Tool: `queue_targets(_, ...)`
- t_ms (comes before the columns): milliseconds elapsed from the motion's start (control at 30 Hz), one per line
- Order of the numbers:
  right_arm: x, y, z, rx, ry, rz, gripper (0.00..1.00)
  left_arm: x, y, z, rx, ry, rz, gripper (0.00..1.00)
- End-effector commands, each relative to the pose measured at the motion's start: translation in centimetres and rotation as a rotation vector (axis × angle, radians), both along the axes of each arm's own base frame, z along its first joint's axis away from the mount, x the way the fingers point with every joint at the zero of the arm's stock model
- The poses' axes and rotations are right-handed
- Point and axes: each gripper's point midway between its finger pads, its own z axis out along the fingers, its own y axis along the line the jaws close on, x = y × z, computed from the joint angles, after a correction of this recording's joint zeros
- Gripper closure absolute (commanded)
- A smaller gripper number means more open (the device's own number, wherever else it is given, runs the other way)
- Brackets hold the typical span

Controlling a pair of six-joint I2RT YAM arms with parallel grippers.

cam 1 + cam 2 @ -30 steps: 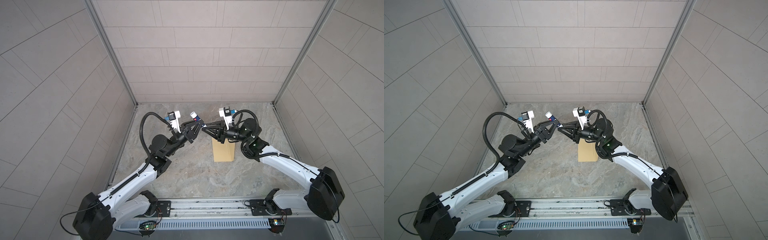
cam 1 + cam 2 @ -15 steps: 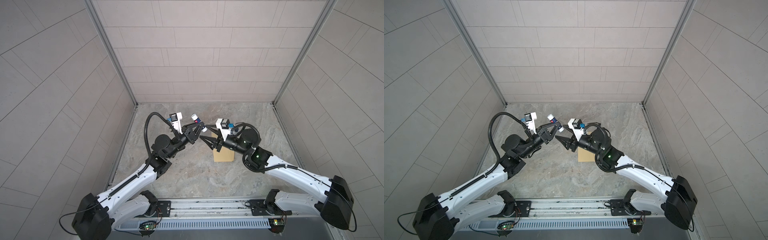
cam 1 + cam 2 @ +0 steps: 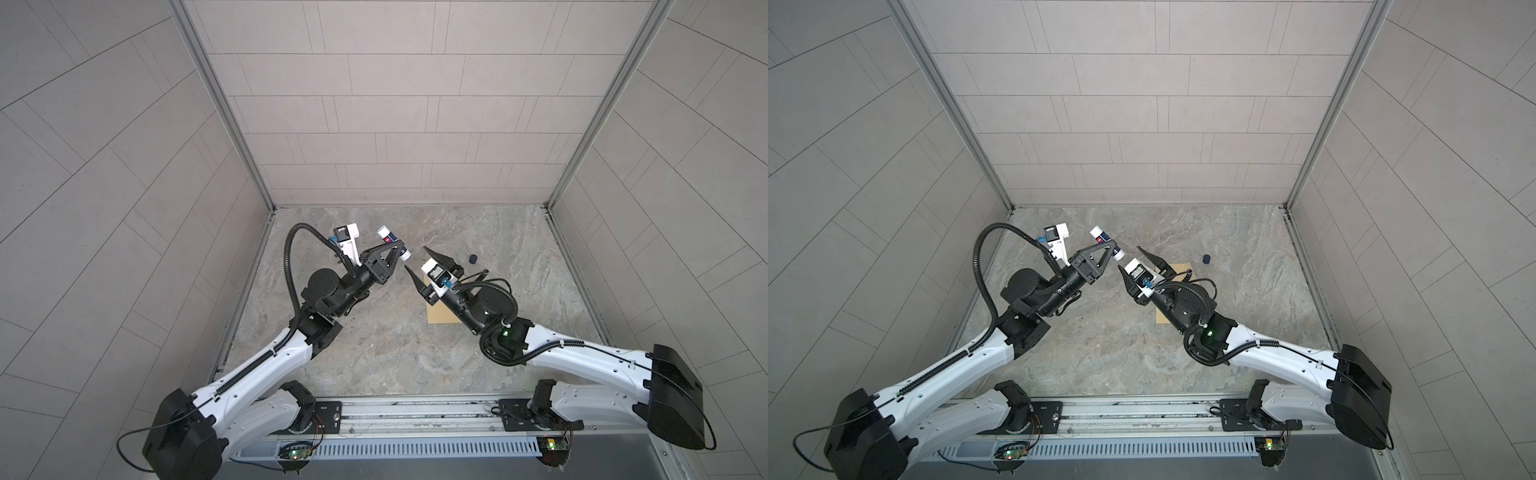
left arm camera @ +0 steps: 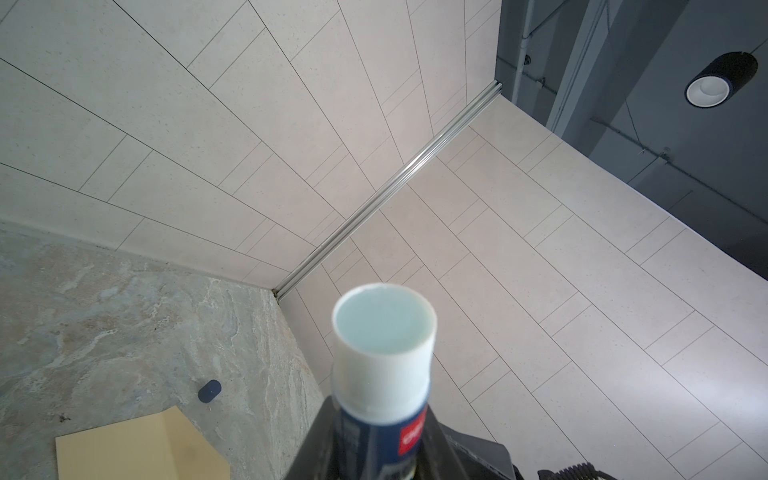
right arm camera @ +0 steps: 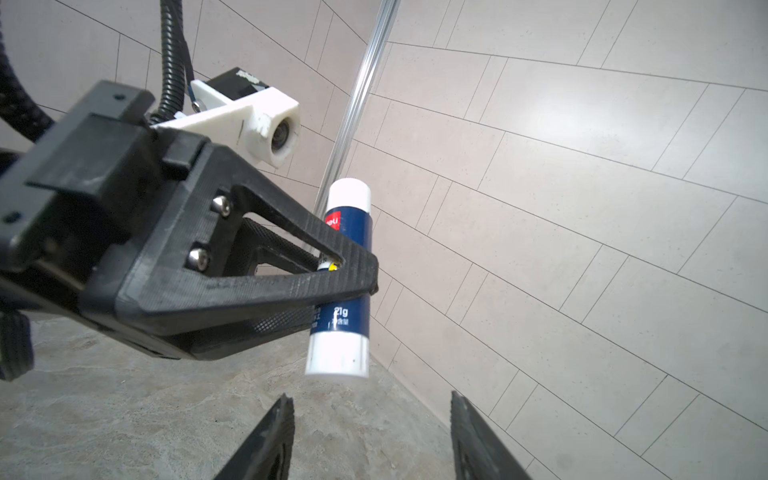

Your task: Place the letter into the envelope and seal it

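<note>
My left gripper (image 3: 398, 250) (image 3: 1112, 249) is shut on a blue-and-white glue stick (image 3: 392, 242) (image 5: 347, 270), held up over the table. In the left wrist view, the glue stick (image 4: 384, 353) shows an uncapped end with pale glue. My right gripper (image 3: 414, 257) (image 5: 370, 397) stands open just short of the stick's other end, with nothing between its fingers. The yellow-tan envelope (image 3: 440, 326) (image 3: 1160, 313) (image 4: 137, 449) lies flat on the table, mostly hidden under the right arm in both top views. The letter is out of view.
A small dark blue cap (image 3: 473, 259) (image 3: 1206, 259) (image 4: 209, 390) lies on the marbled table (image 3: 374, 353) beyond the envelope. Tiled walls close the table in at the back and on both sides. A rail (image 3: 415, 411) with the arm bases runs along the front edge.
My right gripper has opened and drawn back from the glue stick toward the front right. The left gripper has kept its hold and barely shifted.
</note>
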Motion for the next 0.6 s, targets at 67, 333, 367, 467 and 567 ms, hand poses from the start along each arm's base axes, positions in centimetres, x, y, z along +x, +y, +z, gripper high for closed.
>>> queue_targets(67,-0.1,0.4,1.9,0.016,-0.067,-0.025,0.44,-0.7,0.4,2.8,-0.058,-0.056,-0.007,1.00)
queue_targets(333,0.1,0.8,2.0,0.028,-0.075,-0.035,0.53,-0.7,0.3,2.6,-0.062,-0.047,-0.014,1.00)
queue_targets(367,0.1,0.9,2.0,0.030,-0.076,-0.034,0.54,-0.7,0.3,2.6,-0.063,-0.047,-0.013,1.00)
queue_targets(467,0.2,1.0,2.1,0.030,-0.076,-0.033,0.56,-0.7,0.3,2.6,-0.065,-0.047,-0.014,1.00)
queue_targets(567,0.1,1.3,2.2,0.033,-0.078,-0.027,0.58,-0.7,0.3,2.6,-0.065,-0.047,-0.014,1.00)
